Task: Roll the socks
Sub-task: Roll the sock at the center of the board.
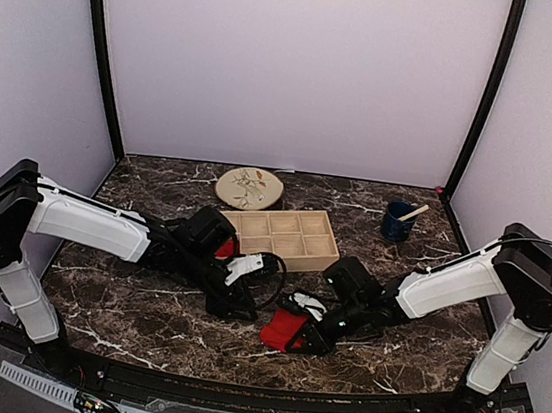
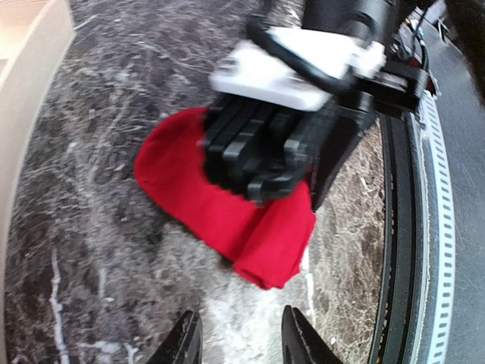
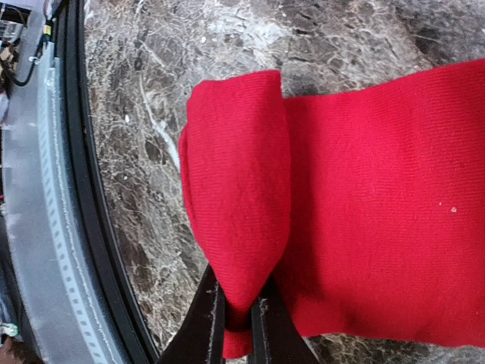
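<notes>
A bright red sock (image 1: 284,330) lies on the marble near the front edge, its near end folded over into a thick roll (image 3: 239,174). My right gripper (image 3: 239,322) is shut on that folded end, and the flat rest of the sock (image 3: 379,205) spreads toward the back. The left wrist view shows the same sock (image 2: 227,216) with the right gripper (image 2: 280,144) on top of it. My left gripper (image 2: 239,341) hovers just short of the sock, open and with nothing in it. A second red sock (image 1: 224,249) peeks out behind the left arm, mostly hidden.
A wooden compartment tray (image 1: 287,236) stands behind the grippers. Further back are a round plate (image 1: 250,187) and, at the right, a dark blue cup (image 1: 397,221) with a stick in it. The black front rail (image 2: 402,227) runs close to the sock.
</notes>
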Action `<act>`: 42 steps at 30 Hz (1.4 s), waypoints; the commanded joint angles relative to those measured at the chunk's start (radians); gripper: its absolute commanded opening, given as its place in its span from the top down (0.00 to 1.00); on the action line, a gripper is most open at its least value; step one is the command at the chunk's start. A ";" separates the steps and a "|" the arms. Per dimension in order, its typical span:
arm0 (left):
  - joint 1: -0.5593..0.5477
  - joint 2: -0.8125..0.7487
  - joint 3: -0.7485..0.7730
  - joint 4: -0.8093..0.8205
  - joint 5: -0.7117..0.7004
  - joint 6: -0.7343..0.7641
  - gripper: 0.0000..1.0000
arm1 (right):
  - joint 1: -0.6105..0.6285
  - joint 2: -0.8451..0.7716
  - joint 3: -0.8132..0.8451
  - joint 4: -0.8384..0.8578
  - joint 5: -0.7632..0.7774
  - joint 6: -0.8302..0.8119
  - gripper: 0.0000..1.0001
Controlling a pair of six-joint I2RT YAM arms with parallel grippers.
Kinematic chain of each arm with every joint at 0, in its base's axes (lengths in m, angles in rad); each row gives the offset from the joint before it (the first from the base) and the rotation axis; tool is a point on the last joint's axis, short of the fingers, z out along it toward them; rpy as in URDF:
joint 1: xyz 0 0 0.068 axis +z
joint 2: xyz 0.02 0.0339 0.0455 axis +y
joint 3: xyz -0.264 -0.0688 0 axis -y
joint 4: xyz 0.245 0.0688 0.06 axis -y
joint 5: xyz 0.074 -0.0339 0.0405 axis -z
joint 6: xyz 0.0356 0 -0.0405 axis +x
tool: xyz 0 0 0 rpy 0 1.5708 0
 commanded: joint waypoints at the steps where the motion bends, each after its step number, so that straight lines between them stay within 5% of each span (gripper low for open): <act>1: -0.045 -0.019 -0.032 0.051 -0.012 0.027 0.62 | -0.023 0.035 0.006 0.001 -0.116 0.039 1.00; 42: -0.216 0.142 0.077 0.007 -0.123 0.207 0.56 | -0.071 0.093 0.028 -0.006 -0.278 0.068 1.00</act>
